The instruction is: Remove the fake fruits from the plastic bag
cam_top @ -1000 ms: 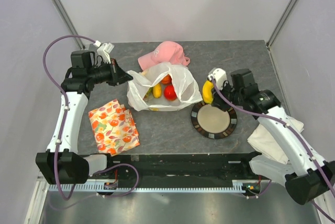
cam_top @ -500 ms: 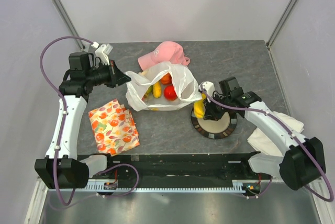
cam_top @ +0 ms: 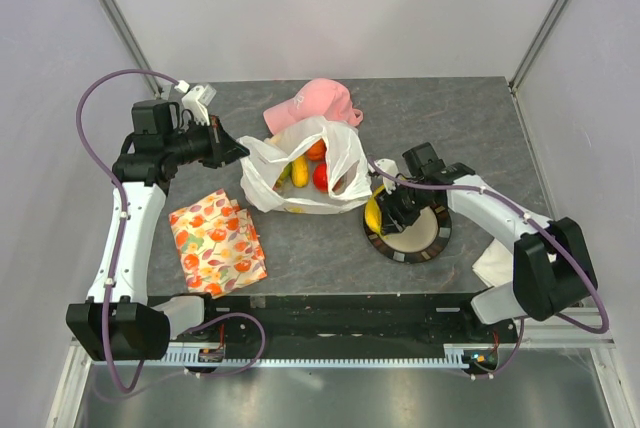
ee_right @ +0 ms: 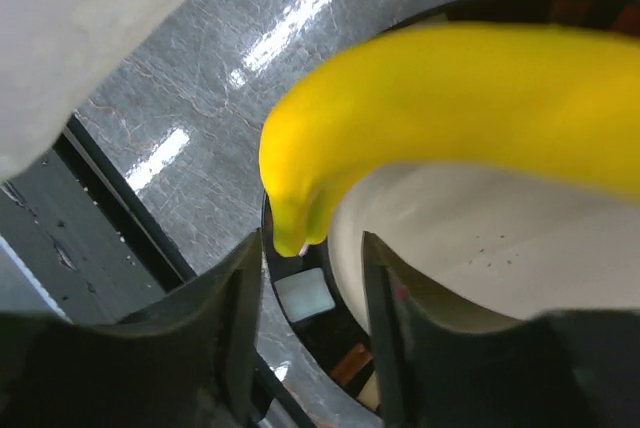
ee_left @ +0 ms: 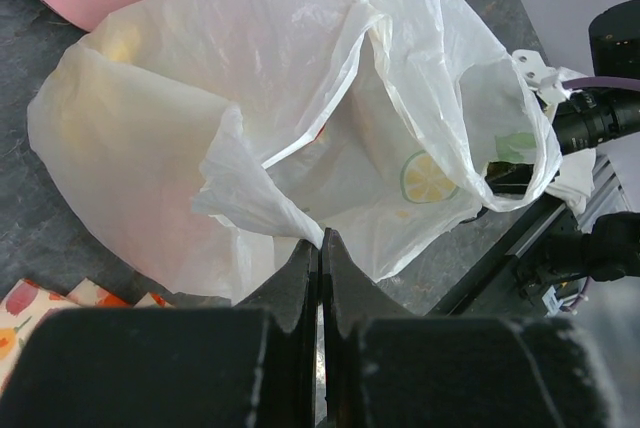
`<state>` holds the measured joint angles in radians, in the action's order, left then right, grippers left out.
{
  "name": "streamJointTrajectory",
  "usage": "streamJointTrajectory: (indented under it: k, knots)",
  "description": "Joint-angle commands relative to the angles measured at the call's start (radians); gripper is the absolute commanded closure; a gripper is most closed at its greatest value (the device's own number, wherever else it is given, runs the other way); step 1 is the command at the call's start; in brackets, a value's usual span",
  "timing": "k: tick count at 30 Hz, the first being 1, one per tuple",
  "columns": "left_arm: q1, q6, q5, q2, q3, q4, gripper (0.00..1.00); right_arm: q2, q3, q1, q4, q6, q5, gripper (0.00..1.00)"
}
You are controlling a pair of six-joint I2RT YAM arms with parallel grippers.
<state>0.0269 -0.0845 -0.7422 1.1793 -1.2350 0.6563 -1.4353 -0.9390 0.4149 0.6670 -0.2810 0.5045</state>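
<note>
Left tool (ee_left: 320, 253) pinches plastic bag (ee_left: 300, 98); right tool (ee_right: 310, 253) parted (banana (ee_right: 450, 108) at plate (cam_top: 443, 235) rim)

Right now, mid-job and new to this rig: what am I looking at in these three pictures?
Two robot arms sit at a table. The overhead picture shows both; the other two come from a camera on each wrist. The left gripper is shut on the edge of the plastic bag, which holds more fake fruits. The right gripper stands open around a yellow banana over the round plate. Also on the table: a pink cap, a flowered cloth and a white cloth.
</note>
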Motion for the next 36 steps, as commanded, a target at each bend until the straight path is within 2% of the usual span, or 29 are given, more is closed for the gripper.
streamJointTrajectory:
  k: [1,2,6,9,12,14,16,19,22,24,29,32,36]
  knots:
    - [0.002,0.046,-0.002,-0.020,-0.017,-0.009,0.98,-0.008,-0.047,-0.001,0.069,-0.015,0.037,0.42]
    - [0.001,0.048,-0.003,-0.017,-0.017,-0.007,0.98,-0.005,-0.055,-0.001,0.077,-0.014,0.052,0.38]
    - [0.002,0.048,-0.014,-0.004,-0.020,-0.021,0.98,-0.002,-0.113,-0.002,0.126,0.009,0.059,0.31]
    - [0.001,0.048,-0.022,-0.001,-0.027,-0.023,0.98,0.006,-0.237,-0.002,0.263,-0.023,0.029,0.30]
    - [0.002,0.049,-0.023,-0.004,-0.034,-0.023,0.99,-0.001,-0.430,-0.004,0.389,-0.073,0.000,0.30]
    - [0.001,0.042,-0.022,-0.009,-0.027,-0.023,0.99,0.012,-0.572,-0.004,0.405,-0.095,0.012,0.30]
    - [0.001,0.014,-0.029,-0.017,-0.018,-0.020,0.98,0.019,-0.677,-0.002,0.366,-0.089,0.045,0.31]
    - [0.002,-0.027,-0.026,-0.046,0.000,-0.021,0.99,-0.011,-0.747,0.019,0.249,-0.020,0.077,0.35]
    - [0.001,-0.050,-0.019,-0.076,0.002,-0.021,0.98,-0.092,-0.774,0.096,0.184,0.006,0.085,0.41]
    - [0.001,-0.073,-0.011,-0.095,-0.004,-0.006,0.98,-0.157,-0.782,0.168,0.152,0.002,0.091,0.49]
    - [0.001,-0.067,0.021,-0.144,-0.070,0.084,0.99,-0.289,-0.785,0.254,0.106,0.028,0.111,0.58]
    - [0.001,-0.067,0.026,-0.193,-0.090,0.098,0.98,-0.393,-0.800,0.254,0.057,0.091,0.068,0.63]
    - [0.002,-0.041,-0.005,-0.239,-0.106,0.162,0.98,-0.557,-0.944,0.254,0.005,0.157,-0.053,0.64]
